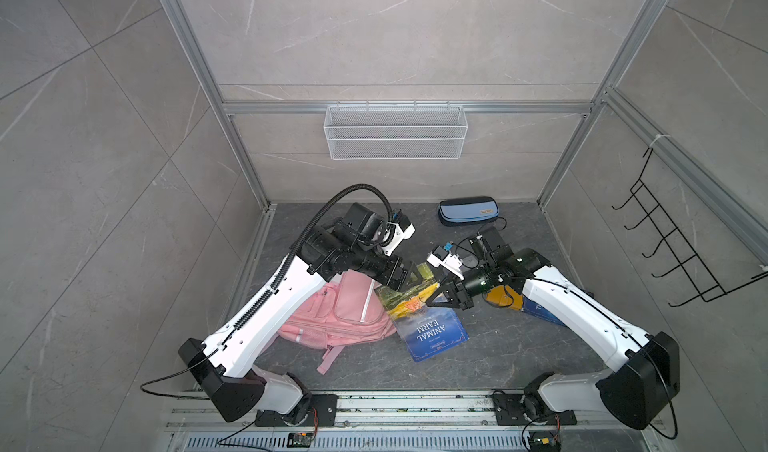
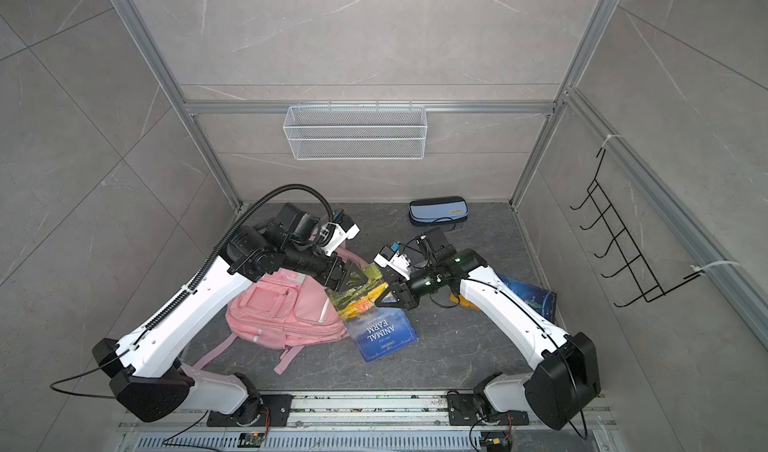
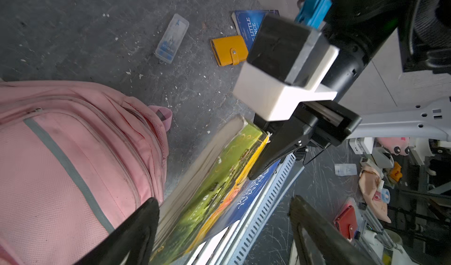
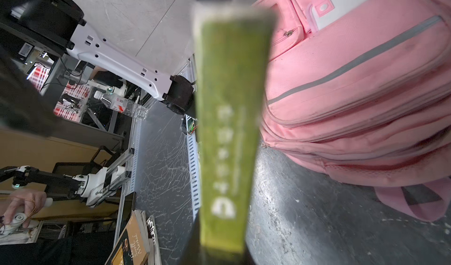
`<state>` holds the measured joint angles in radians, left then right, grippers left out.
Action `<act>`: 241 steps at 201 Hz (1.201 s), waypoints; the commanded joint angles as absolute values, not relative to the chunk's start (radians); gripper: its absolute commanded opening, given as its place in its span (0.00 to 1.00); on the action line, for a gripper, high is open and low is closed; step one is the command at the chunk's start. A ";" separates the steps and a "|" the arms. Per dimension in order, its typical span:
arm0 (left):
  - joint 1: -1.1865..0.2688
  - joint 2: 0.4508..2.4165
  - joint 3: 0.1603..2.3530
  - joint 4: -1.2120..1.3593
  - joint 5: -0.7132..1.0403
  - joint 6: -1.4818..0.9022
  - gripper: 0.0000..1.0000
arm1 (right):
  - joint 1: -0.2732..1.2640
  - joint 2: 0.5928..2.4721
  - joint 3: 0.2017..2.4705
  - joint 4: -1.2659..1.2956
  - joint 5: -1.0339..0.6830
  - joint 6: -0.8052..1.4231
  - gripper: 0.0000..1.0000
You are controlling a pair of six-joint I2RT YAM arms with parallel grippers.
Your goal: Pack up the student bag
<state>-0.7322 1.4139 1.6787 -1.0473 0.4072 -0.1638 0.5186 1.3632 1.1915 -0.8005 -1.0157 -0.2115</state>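
Lying front-up on the left half of the table (image 1: 478, 366), partly under the left arm (image 1: 266, 304), the student bag (image 1: 340, 317) is recorded: soft pink fabric, pale reflective stripes, several zipped pockets, a white front patch, straps trailing toward the near edge. Just beside its right side a green, yellow and blue book (image 1: 409, 294) titled Animal Farm is held raised and tilted. The right gripper (image 1: 432, 300) is clamped on the book's spine. The left gripper (image 1: 415, 277) is spread wide about that book's far end; contact cannot be told.
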 commanded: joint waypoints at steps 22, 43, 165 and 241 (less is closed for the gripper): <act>-0.710 1.422 1.706 -1.101 0.467 -0.107 0.85 | 0.539 1.337 1.252 -0.777 -1.107 -0.215 0.00; -0.710 1.429 1.675 -1.058 0.517 -0.124 0.85 | 0.561 1.344 1.276 -0.766 -1.118 -0.201 0.00; -0.707 1.397 1.608 -1.038 0.685 -0.160 0.35 | 0.585 1.443 1.501 -1.046 -0.962 -0.424 0.00; -0.700 1.291 1.519 -0.953 0.684 -0.264 0.00 | 0.561 1.450 1.551 -0.996 -0.926 -0.401 0.11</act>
<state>-0.7059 1.3628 1.5463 -0.9470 0.6537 -0.1783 0.5831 1.4845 1.5356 -1.0630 -0.9283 -0.4156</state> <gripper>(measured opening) 0.561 0.116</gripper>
